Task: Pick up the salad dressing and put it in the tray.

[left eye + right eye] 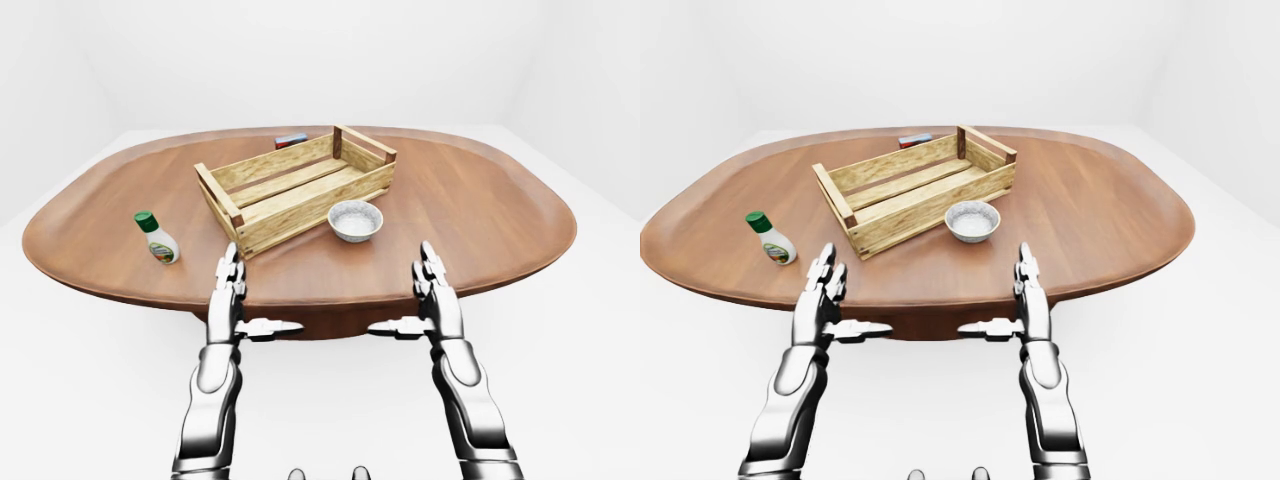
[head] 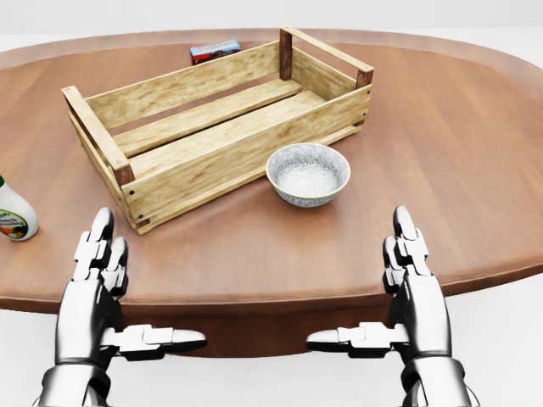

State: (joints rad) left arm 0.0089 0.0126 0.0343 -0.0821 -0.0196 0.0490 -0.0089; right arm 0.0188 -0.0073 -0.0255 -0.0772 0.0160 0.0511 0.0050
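While both metal arms reach up from the bottom of the left-eye view, the left hand (image 1: pixel 232 300) and the right hand (image 1: pixel 432 298) hover at the near edge of the oval wooden table (image 1: pixel 480 215), fingers stretched out flat and thumbs pointing toward each other, holding nothing. Each hand is plainly spread wide, well apart from the other. Just beyond the left hand and off to the left of the view, the salad dressing (image 1: pixel 156 238), a small white bottle with a green cap, stands on the tabletop near the table's left rim, leaning slightly. It touches neither hand and stands clear of the tray (image 1: pixel 292 187). Further in, near the middle, a pale speckled bowl (image 2: pixel 307 174) sits just beside the long near wall of the tray, a slatted wooden crate set at an angle. Beyond the crate's far wall, a small red and blue box (image 2: pixel 214 50) lies on the table.
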